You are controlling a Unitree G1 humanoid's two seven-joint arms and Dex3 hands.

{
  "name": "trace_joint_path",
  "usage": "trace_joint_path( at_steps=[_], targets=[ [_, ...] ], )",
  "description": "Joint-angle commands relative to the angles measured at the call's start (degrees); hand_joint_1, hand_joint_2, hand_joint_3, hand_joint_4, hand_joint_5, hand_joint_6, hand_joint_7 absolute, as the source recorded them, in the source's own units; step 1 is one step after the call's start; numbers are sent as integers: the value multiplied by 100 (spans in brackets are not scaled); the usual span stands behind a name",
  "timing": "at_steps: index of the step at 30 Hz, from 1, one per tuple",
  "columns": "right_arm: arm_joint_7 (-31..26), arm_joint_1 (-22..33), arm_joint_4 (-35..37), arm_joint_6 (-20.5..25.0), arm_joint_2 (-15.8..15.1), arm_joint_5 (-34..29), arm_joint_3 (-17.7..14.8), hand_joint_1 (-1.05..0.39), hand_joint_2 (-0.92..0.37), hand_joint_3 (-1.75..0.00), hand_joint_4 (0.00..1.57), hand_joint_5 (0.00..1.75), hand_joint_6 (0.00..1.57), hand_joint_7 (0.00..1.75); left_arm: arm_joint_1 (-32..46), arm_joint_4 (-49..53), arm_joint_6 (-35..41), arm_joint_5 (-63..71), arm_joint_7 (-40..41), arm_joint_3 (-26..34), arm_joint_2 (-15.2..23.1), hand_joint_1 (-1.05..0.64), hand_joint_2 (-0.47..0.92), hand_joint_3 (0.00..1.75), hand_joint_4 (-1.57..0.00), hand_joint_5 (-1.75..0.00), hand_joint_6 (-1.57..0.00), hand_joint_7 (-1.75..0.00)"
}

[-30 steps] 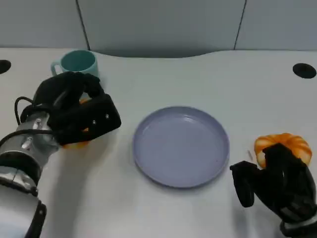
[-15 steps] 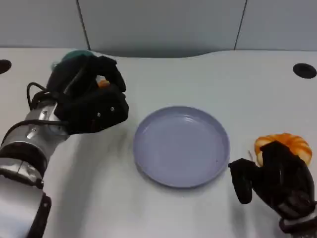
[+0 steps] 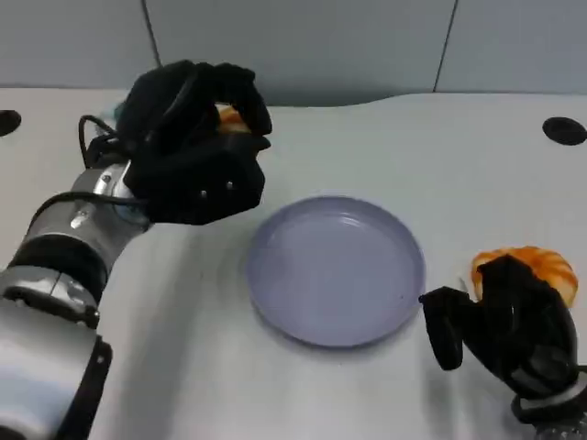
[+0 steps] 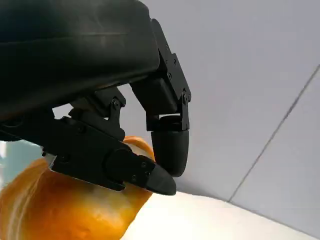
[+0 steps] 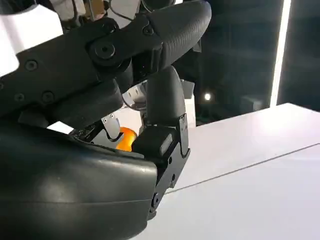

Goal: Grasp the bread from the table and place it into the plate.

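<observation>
My left hand (image 3: 193, 147) is raised over the table to the left of the plate and grips an orange-brown bread (image 3: 229, 117), which peeks out between its fingers. In the left wrist view the bread (image 4: 65, 210) sits under the curled fingertips (image 4: 170, 150). The round lavender plate (image 3: 335, 275) lies at the table's middle with nothing in it. My right hand (image 3: 509, 330) hovers at the lower right, fingers nearly closed and holding nothing, just in front of a second orange bread (image 3: 541, 261) on the table.
Two black round holes (image 3: 562, 130) (image 3: 7, 121) mark the table's far corners. A grey wall panel runs behind the table's back edge. White tabletop lies between the plate and both hands.
My left hand has lifted the bread off the table beside the teal cup and carried it up and rightward, now covering the cup. The right hand has barely moved.
</observation>
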Motion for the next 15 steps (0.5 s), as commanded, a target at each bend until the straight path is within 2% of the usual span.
trace_joint_path(
  at_steps=[1,4,7,9,11,15],
  targets=[
    [70,-95,167,-18,-119,-29,-73,-40,-87,-1,85,175,93,98,19,-20,-281,-175,-350,28,-306,-52,81,0,-103,-123,-103,-81],
    [110,-110,155,98,-136,-53,-51,-38,-87,0,85,175,95,93,79,-36,-438,-142,-353,-13,-471,-50,80,0,-106,-117,-107,-70],
    [259,-154,175,-114,-49,2,-128,-39,-88,-1,86,175,94,94,178,-21,-596,-118,-401,-60,-720,-49,79,0,-109,-116,-114,-56],
    [352,-192,229,-271,-47,-19,-152,-41,-89,-1,86,173,93,87,223,-14,-630,-85,-384,-102,-818,-51,79,0,-109,-123,-119,-47],
    [242,-159,206,-222,0,-18,-168,-41,-87,0,87,173,99,77,275,-9,-663,-98,-454,-131,-915,-50,77,0,-109,-121,-126,-36],
    [220,-136,189,-355,11,-79,-156,-40,-88,0,88,174,98,76,375,-14,-787,-83,-534,-200,-1043,-50,76,0,-110,-119,-133,-23]
  ],
)
